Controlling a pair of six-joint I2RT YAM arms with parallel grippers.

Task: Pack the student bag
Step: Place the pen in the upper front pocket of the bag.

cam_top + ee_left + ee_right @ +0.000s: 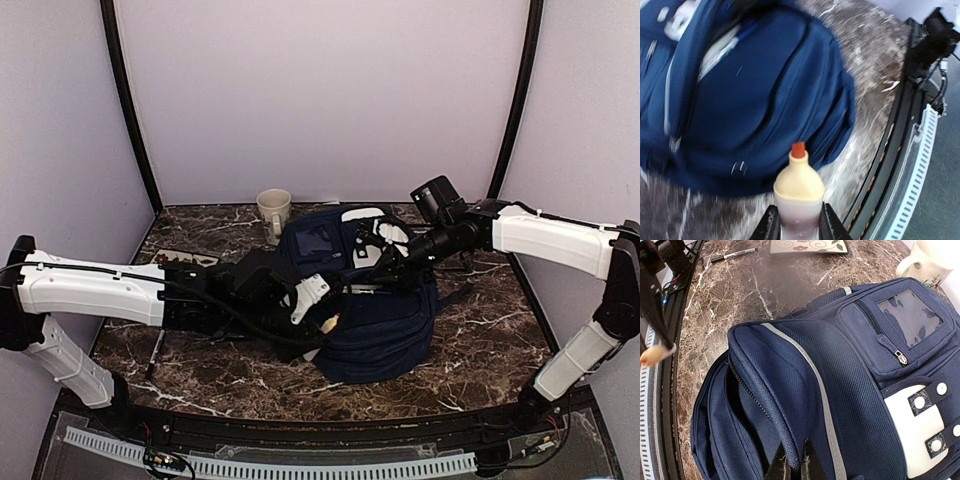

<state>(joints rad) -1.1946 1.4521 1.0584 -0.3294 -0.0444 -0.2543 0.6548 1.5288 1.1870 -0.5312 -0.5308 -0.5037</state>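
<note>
The navy student bag [375, 320] lies in the middle of the table with its white front patch facing up. My left gripper [799, 224] is shut on a small glue bottle [799, 187] with a cream cap and orange tip, held above the table at the bag's front left edge. In the top view the bottle [327, 322] is at the bag's left edge. My right gripper [794, 462] is shut on the zipper edge of the bag's flap [790, 405] and holds the compartment open. The bottle's tip also shows in the right wrist view [652, 356].
A white mug [274, 210] stands at the back, left of the bag. A flat floral-patterned item [807, 246] and a black pen [734, 255] lie on the marble table to the left. The table's black front rim [900, 150] is close to my left gripper.
</note>
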